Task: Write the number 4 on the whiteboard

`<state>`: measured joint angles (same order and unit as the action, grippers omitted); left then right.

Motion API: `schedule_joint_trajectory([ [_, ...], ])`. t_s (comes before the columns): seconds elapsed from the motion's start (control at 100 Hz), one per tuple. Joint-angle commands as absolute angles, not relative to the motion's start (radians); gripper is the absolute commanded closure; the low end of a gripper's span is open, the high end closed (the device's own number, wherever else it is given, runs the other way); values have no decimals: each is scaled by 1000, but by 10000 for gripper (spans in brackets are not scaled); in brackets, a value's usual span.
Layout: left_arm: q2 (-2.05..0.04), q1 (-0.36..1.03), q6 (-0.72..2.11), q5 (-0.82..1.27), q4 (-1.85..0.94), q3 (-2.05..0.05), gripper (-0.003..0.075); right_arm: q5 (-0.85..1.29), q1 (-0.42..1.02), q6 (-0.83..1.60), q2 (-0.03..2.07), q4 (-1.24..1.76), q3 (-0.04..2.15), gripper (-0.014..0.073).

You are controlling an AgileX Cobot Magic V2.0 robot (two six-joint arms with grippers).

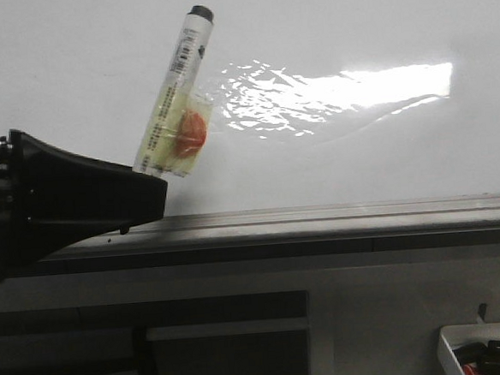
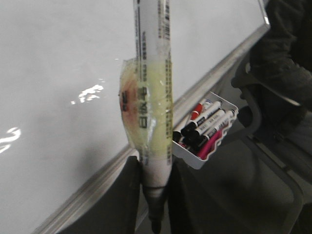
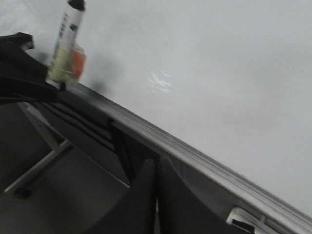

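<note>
My left gripper (image 1: 151, 184) is shut on a white marker (image 1: 179, 89) wrapped in yellowish tape with an orange patch. The marker tilts up and to the right in front of the whiteboard (image 1: 350, 26), its black end uppermost; I cannot tell whether it touches the board. The left wrist view shows both fingers (image 2: 129, 195) clamped on the marker (image 2: 153, 73) near its dark lower end. No number 4 shows on the board in any view. My right gripper (image 3: 156, 190) is shut and empty, below the board's edge rail (image 3: 195, 156); from there the marker (image 3: 68, 44) is also in sight.
The grey metal rail (image 1: 338, 220) runs along the board's lower edge. A small white tray (image 2: 229, 109) holding several markers stands below the rail, seen at the lower right in the front view (image 1: 450, 349). Bright rippled glare (image 1: 338, 91) lies on the board.
</note>
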<state>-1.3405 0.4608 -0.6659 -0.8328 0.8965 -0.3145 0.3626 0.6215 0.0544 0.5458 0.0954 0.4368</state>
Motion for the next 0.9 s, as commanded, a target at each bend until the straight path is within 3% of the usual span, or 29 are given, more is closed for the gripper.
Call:
schedule_joint_trajectory([
  [0.0,-1291,462,-626,-925,955,-339,741,328,685,85,606,95,541,517],
  [0.11,-1244,462,-537,-923,1043,-352,741,343,765,98,695,95,634,328],
  [0.21,-1200,462,-529,-906,1103,-383,741,342,828,98,778,95,702,249],
  [0.51,-1132,462,-527,-792,1283,-481,741,306,926,116,982,58,831,246],
  [0.89,-1132,462,-527,-794,1319,-481,741,307,928,116,1018,60,884,279],
])
